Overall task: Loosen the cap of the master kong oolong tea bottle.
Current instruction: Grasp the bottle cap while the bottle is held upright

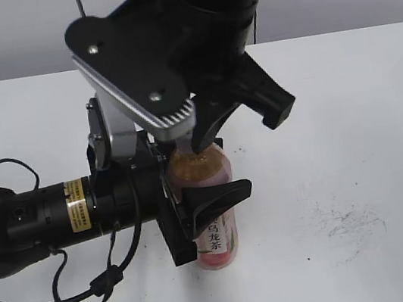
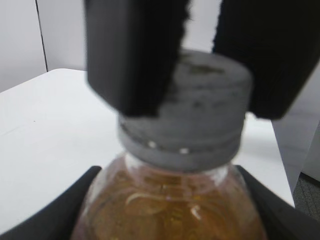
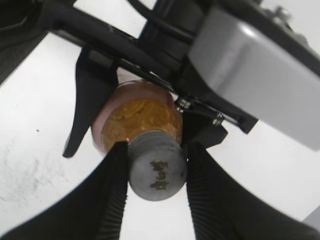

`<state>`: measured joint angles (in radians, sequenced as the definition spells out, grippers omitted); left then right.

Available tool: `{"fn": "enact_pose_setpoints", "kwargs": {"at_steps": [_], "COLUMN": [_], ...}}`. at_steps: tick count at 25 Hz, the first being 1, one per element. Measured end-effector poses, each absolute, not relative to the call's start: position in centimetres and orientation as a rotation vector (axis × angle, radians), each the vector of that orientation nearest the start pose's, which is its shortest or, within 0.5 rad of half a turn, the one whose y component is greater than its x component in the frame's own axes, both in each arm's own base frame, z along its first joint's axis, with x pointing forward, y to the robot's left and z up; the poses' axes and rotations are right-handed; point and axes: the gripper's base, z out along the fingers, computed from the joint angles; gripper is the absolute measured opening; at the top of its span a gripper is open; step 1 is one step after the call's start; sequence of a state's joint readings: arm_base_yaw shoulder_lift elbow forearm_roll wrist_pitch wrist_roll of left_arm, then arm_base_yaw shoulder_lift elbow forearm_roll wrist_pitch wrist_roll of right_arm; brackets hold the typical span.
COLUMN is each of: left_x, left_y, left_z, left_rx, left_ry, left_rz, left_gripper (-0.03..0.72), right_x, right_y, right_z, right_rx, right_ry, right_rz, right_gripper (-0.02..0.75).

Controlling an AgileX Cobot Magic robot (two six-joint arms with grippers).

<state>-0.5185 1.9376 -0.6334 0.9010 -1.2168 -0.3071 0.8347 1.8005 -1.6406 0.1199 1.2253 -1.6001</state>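
- A bottle (image 1: 214,218) of amber tea stands upright on a white table (image 1: 352,135), near the middle of the exterior view, with two robot arms closed in around it.
- The left tool (image 1: 209,222) reaches in level from the left and clasps the bottle's body. One black finger (image 1: 220,194) crosses the front of the pink label, while its partner reaches behind the bottle; the jaws stand fairly wide, filled by the bottle.
- Black Chinese characters on a white strip of the label show just below that front finger.
- The right tool (image 3: 156,172) hangs over the bottle from above. In its wrist view the two ribbed black fingers (image 3: 112,195) press against opposite sides of the grey cap (image 3: 157,167), about half open, with the cap filling the gap between them.
- A small dark logo marks the cap's flat top.
- The left wrist view, partly blurred, looks up the bottle's shoulder (image 2: 170,205). The cap (image 2: 192,112) sits on the neck between two dark fingers, and its lower ring rests against the clear plastic.
- From outside, the cap itself is hidden behind the right arm's grey wrist plate (image 1: 135,73).
- A black cable (image 1: 63,295) loops across the table at the lower left, below the left arm.
- Faint dark scuffs (image 1: 343,220) mark the table to the right of the bottle, well apart from it.
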Motion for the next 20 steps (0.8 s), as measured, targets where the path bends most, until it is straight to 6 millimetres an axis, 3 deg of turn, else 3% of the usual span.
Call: {"fn": "enact_pose_setpoints", "kwargs": {"at_steps": [7,11,15,20], "left_x": [23.24,23.24,23.23,23.22], "left_y": [-20.93,-20.93,-20.93,-20.93], "left_z": [13.38,13.38,13.38,13.38], "left_rx": [1.107,1.107,1.108,1.109], "left_ry": [1.426,1.426,1.425,1.424], "left_rz": [-1.017,-1.017,-1.018,-1.017], "left_gripper": [0.446,0.446,0.446,0.446], "right_x": [24.09,24.06,24.01,23.98], "right_y": [29.12,29.08,29.09,29.14], "right_z": [30.55,30.62,30.65,30.71], "right_rx": [-2.852,-2.865,-2.835,-2.601], "right_ry": [0.289,0.173,0.45,1.175], "right_rz": [-0.122,-0.138,-0.12,-0.014], "right_gripper": [0.269,0.269,0.286,0.403]}}
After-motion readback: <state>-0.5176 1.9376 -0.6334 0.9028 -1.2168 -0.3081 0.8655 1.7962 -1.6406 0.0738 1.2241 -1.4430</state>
